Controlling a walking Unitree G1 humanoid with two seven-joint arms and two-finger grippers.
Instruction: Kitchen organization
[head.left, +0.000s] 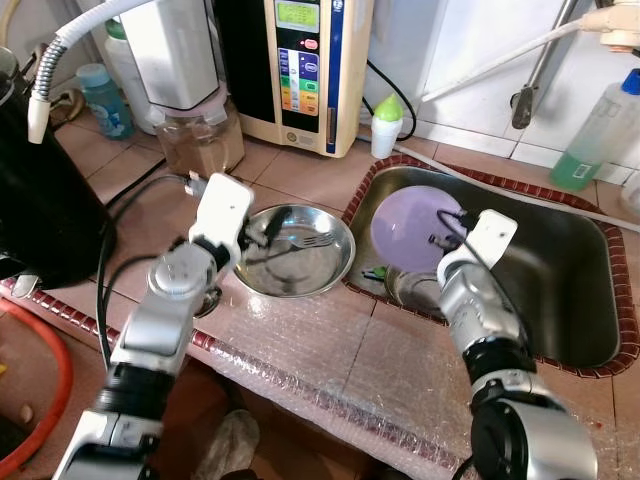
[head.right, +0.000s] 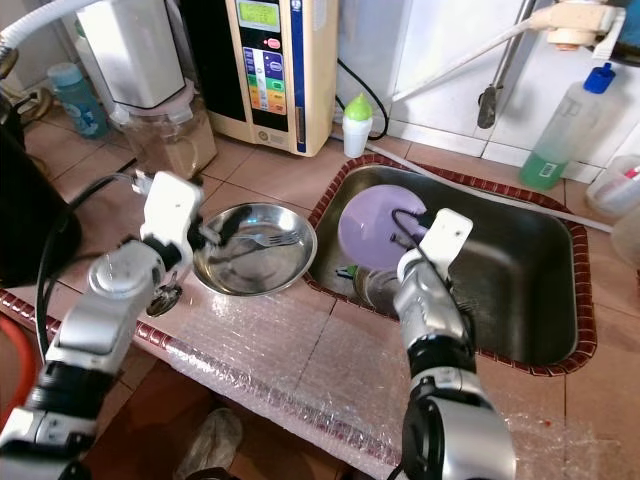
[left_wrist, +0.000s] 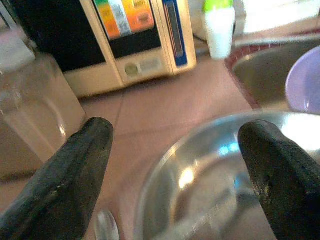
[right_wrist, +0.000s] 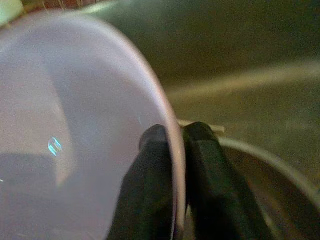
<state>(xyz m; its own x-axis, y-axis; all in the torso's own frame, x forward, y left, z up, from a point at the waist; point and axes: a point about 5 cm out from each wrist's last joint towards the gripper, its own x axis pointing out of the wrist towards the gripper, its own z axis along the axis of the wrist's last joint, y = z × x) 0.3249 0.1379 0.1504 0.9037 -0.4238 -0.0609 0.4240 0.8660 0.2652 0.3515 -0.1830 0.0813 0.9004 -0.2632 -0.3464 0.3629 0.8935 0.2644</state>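
Purple plate (head.left: 410, 228) stands tilted inside sink (head.left: 560, 300). Right gripper (right_wrist: 172, 137) jaws pinch plate rim, one finger each face. Left gripper (left_wrist: 175, 150) jaws spread above steel bowl (head.left: 295, 250) beside sink. Plate judged light, rigid, likely slick; rim hold suitable

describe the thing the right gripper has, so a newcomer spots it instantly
Find the steel sink set into the tiled counter. At its left end, a lilac plastic plate stands tilted; the right gripper has its jaws pinched on the plate's rim. It is the sink's only pastel item; the bowl outside is bare metal.
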